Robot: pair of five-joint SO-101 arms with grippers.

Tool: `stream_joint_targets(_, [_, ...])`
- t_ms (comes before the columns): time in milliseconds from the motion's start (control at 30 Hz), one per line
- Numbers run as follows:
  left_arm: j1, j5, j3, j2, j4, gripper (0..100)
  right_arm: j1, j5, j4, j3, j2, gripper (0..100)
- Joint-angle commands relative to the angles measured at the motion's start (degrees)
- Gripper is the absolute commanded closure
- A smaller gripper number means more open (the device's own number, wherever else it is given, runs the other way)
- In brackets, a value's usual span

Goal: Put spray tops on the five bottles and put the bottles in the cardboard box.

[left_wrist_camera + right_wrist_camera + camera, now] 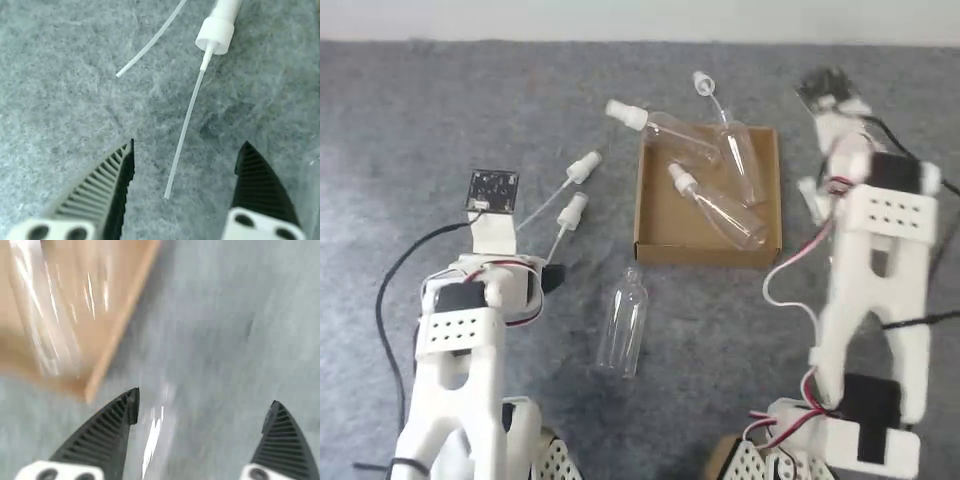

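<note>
1. High view: three bottles (720, 210) lie in the box (705, 256), two topped, one with its top not seated. A bare bottle (623, 322) lies on the bench just near of it, with a top (573, 209) to its far left. My left arm (460, 330) crouches near left.
2. Left wrist view: my left jaws are wide and empty, around the tube (186, 125). I judge I should grip the cap (220, 25), not the tube.
3. Right wrist view: my right jaws are wide and empty, right of the box.

Glossy clear plastic bottles (623, 325), matt cardboard box (665, 225), fuzzy grey cloth table (420, 120).
</note>
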Motion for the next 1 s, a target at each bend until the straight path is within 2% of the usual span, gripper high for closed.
stream_joint_targets(0, [0.00,-3.60,2.33,-1.93,-5.54,69,-7.69,-1.76,-12.44,-4.04,1.80,66.6])
stream_joint_targets(133, [0.00,-7.21,5.23,-2.02,-5.71,69,-12.09,-2.11,-24.75,-4.48,9.63,66.6])
stream_joint_targets(233, [0.00,-9.49,7.08,-2.20,-5.80,69,-12.26,-3.60,-28.44,-8.35,15.96,66.6])
stream_joint_targets(400, [0.18,-10.73,7.52,-2.20,-5.80,69,-12.35,-12.48,-29.32,-20.48,26.86,66.6])
stream_joint_targets(633, [0.18,-10.73,7.52,-2.11,-5.80,69,-13.49,-12.84,-28.88,-37.45,41.89,66.6])
stream_joint_targets(967, [0.18,-10.73,7.52,-1.85,-5.80,69,-14.02,-12.66,-28.79,-47.12,50.77,66.6])
